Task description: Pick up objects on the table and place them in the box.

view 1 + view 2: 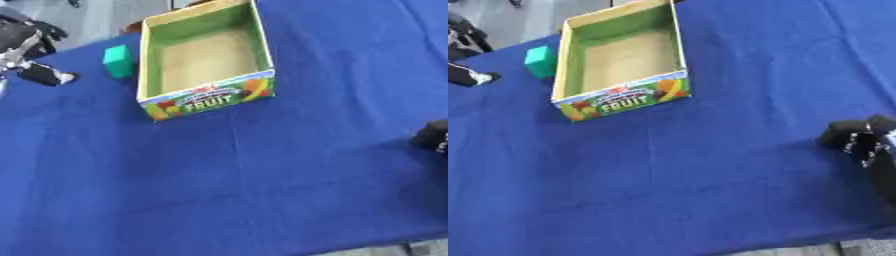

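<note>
The box (206, 102) reads "FRUIT" on its near wall. Left of it, the left hand (26, 52) hovers; near-right, the right hand (859, 140) is open, holding nothing.

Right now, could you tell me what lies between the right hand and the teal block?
The open fruit box stands between the right hand and the teal block; otherwise bare blue cloth, right eye view.

Blue tablecloth (262, 175), perhaps grey floor (96, 20) beyond.
</note>
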